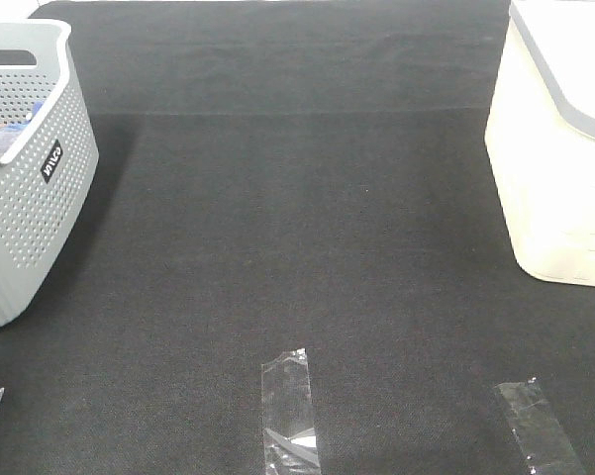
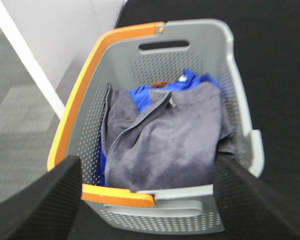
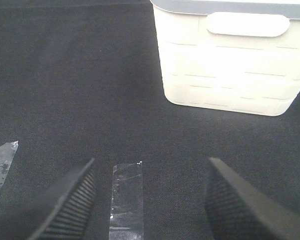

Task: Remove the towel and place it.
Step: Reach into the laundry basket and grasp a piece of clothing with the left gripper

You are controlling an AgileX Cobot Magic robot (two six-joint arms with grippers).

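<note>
The slate-grey towel (image 2: 174,140) lies crumpled inside the grey basket (image 2: 242,107), on top of a bright blue cloth (image 2: 145,95). In the left wrist view my left gripper (image 2: 149,165) hangs above the basket's near end, open, its black fingers (image 2: 45,200) spread less wide than the towel and touching nothing. My right gripper (image 3: 150,167) is open over the bare black mat, empty. The exterior high view shows the basket (image 1: 30,198) at the far left but neither gripper.
A white bin (image 1: 554,178) stands at the right edge, ahead of the right gripper (image 3: 229,75). Clear tape strips (image 1: 289,411) (image 1: 538,426) are stuck on the black mat near the front. The basket has an orange rim (image 2: 85,85).
</note>
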